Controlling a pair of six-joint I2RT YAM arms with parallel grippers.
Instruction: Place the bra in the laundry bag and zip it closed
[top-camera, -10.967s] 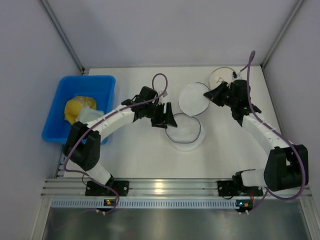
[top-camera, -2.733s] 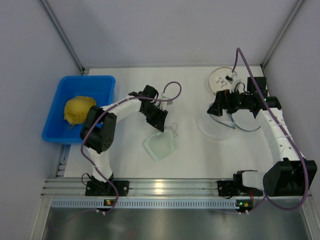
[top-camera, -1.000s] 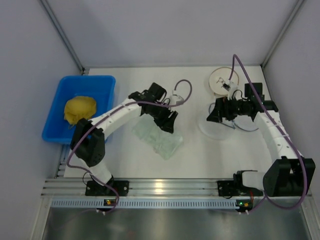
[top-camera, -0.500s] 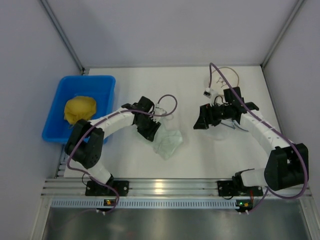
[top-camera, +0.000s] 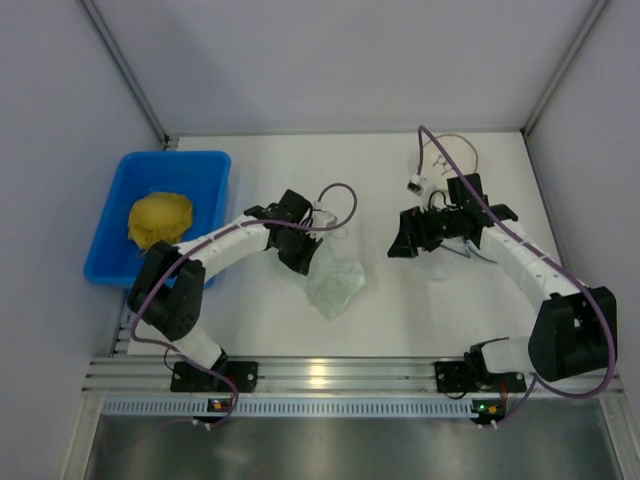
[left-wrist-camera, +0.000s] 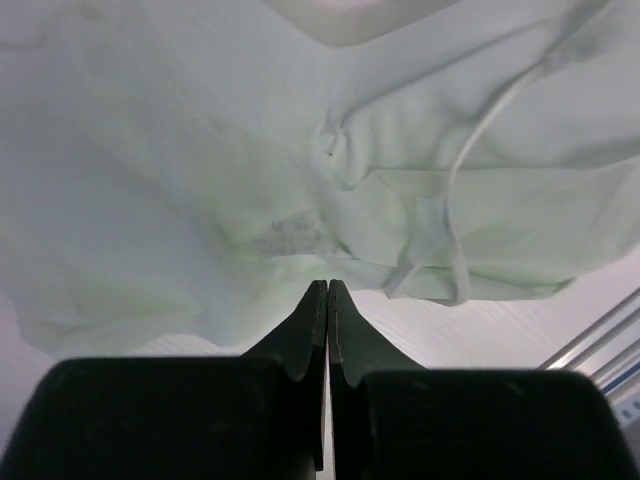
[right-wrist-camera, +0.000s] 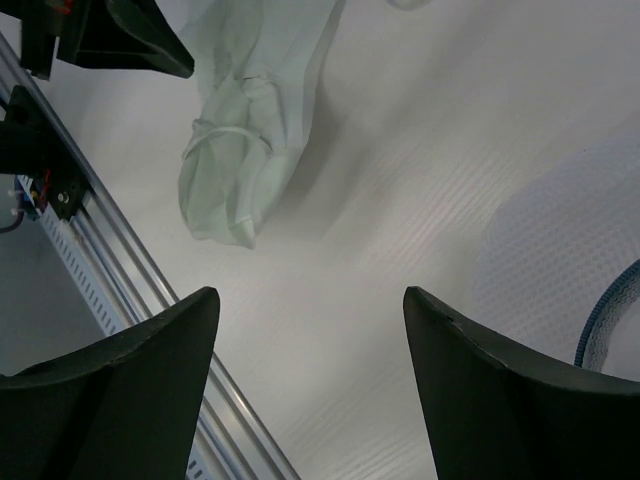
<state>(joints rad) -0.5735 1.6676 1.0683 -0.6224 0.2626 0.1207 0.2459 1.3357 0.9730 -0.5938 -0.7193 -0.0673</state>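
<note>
The pale mint-green bra (top-camera: 336, 284) lies crumpled on the table left of centre. It fills the left wrist view (left-wrist-camera: 300, 180), thin strap to the right. My left gripper (top-camera: 303, 252) is at the bra's upper left corner, shut, its tips (left-wrist-camera: 327, 287) nipped together on the bra's near hem. My right gripper (top-camera: 402, 243) hangs open over bare table (right-wrist-camera: 330, 250), with the bra (right-wrist-camera: 250, 120) off to its left. The white mesh laundry bag (right-wrist-camera: 565, 245) (top-camera: 447, 263) lies flat and is mostly hidden under the right arm.
A blue bin (top-camera: 108, 240) holding a yellow cloth lump (top-camera: 160, 218) stands at the far left. An aluminium rail (top-camera: 330, 375) runs along the front edge. A loose cable with a small white plug (top-camera: 415, 184) arcs above the right wrist.
The left gripper's jaws have closed at the bra's edge after drawing back left. The right arm swung left off the laundry bag and has since held still.
</note>
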